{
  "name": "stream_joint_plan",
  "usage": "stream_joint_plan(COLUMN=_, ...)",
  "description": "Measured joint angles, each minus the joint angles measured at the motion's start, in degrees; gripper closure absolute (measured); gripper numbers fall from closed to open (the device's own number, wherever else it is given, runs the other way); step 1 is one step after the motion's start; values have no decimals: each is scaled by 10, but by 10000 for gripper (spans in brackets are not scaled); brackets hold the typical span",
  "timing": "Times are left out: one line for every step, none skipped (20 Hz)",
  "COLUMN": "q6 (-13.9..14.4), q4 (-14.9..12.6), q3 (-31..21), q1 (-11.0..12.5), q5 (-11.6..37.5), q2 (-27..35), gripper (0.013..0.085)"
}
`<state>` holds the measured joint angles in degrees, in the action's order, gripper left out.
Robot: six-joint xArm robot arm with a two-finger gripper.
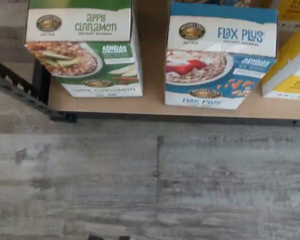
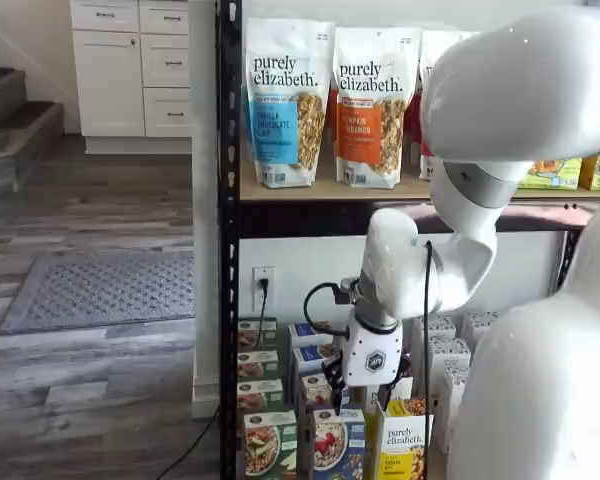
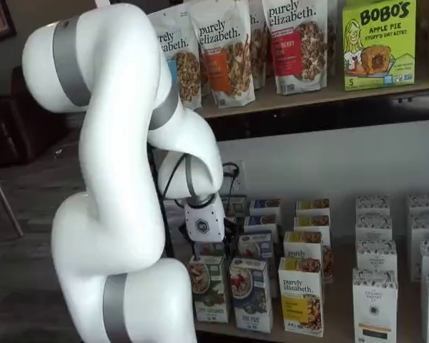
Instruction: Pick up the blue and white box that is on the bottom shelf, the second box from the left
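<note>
The blue and white box [image 1: 220, 55] stood at the near edge of the bottom shelf [image 1: 155, 102], just right of the green "Apple Cinnamon" box [image 1: 82, 47]. The end effector [image 2: 338, 392] hung above the front row; its fingers were hard to resolve, though the jaws apparently stood released, holding nothing. A good approach would centre squarely over the box (clear of both neighbours). Its label read "Flax Plus Instant Oatmeal"; farther back, "purely elizabeth" bags [image 2: 285, 100].

You see a green apple cinnamon box [image 1: 85, 47] at the shelf's front corner. Granola bags [image 2: 285, 100] line the tan upper tier [image 2: 380, 190]. White boxes [image 3: 375, 296] stand rightward.
</note>
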<state>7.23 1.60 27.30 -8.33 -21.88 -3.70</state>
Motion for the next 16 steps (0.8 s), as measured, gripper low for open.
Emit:
stream_joint_plan(q6=1, q4=-4, q3=5, q1=3, q5=3, q2=8, gripper=130)
stream_joint_plan(q6=5, q4=-13, q3=10, q1=7, q5=8, q2=17, gripper=130)
stream_joint_plan(q6=6, q4=-17, q3=14, q1=10, q5=13, q2=25, gripper=130)
stream_joint_plan(q6=2, q4=-17, q3=19, q1=13, q5=24, q2=35, gripper=130)
stream_joint_plan(q6=-3, q4=-14, q3=23, q1=16, q5=30, q2=43, gripper=130)
stream_joint_plan(q6=-9, q4=-11, q3=27, q1=17, q5=35, q2=50, gripper=130)
stream_joint_plan(q6=-14, q4=-7, q3=31, q1=19, q5=41, q2=57, gripper=130)
stream_joint_plan(q6=-22, q4=1, q3=34, q1=19, q5=45, q2=63, gripper=130)
stream_joint_plan(q6=-22, q4=1, q3=38, q1=20, q5=48, q2=69, gripper=130)
stream_joint_plan(q6=-23, q4=1, q3=42, q1=21, q5=51, q2=76, gripper=130)
stream_joint_plan(q6=-27, q4=4, q3=46, q1=21, q5=55, q2=83, gripper=130)
stream_joint_plan(q6=-34, q4=12, q3=50, q1=21, q5=60, q2=92, gripper=130)
stream_joint_plan(q6=-42, q4=21, q3=54, q1=20, q5=66, q2=101, gripper=130)
stream_joint_plan(q6=-39, q4=17, q3=58, q1=20, q5=73, q2=111, gripper=130)
stream_joint_plan(q6=-26, q4=2, q3=63, q1=21, q5=78, q2=121, gripper=130)
stream_joint_plan(q6=-13, q4=-13, q3=67, q1=23, q5=83, q2=129, gripper=130)
